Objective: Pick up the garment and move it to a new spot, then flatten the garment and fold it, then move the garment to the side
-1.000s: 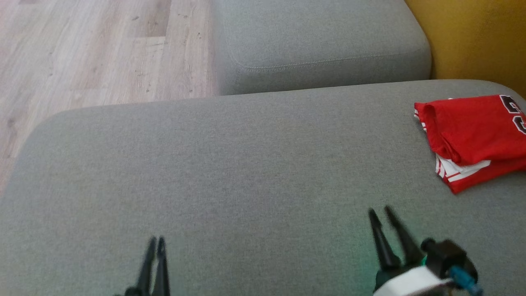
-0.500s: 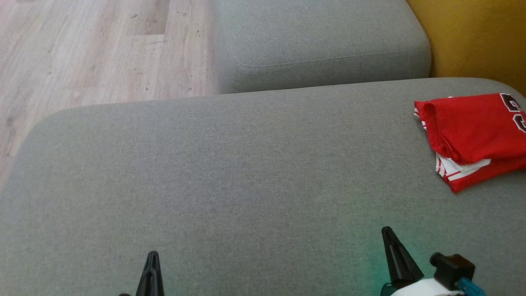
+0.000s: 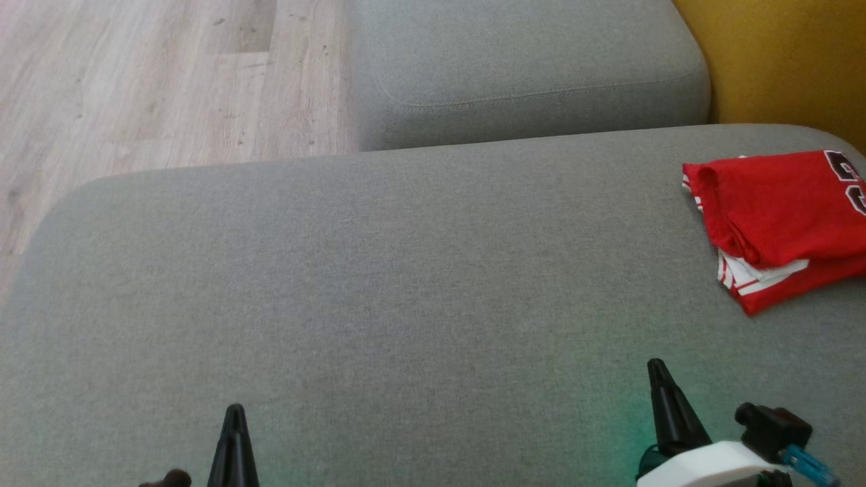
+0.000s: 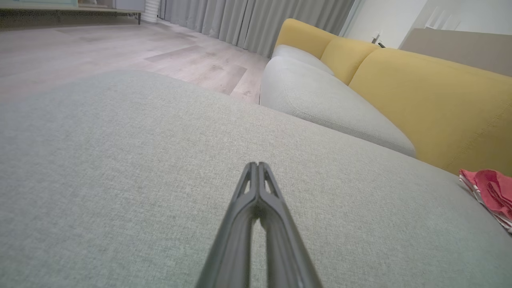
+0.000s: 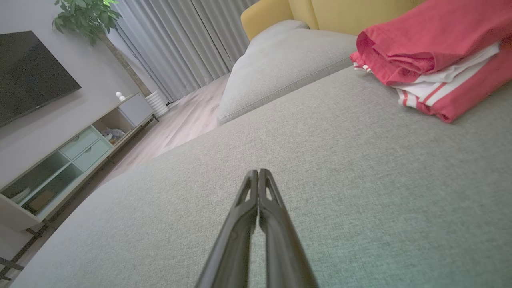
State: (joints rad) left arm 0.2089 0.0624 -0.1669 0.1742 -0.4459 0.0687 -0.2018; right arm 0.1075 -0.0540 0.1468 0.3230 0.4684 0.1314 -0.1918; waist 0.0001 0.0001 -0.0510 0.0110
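Right tool (image 3: 655,368) apart from garment (image 3: 778,210)

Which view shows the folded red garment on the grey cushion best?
The right wrist view: the garment lies close and large, its stacked folds and white striped trim plain. The head view has the garment from above, cut off by the right edge; the left wrist view catches a small sliver at its right edge.
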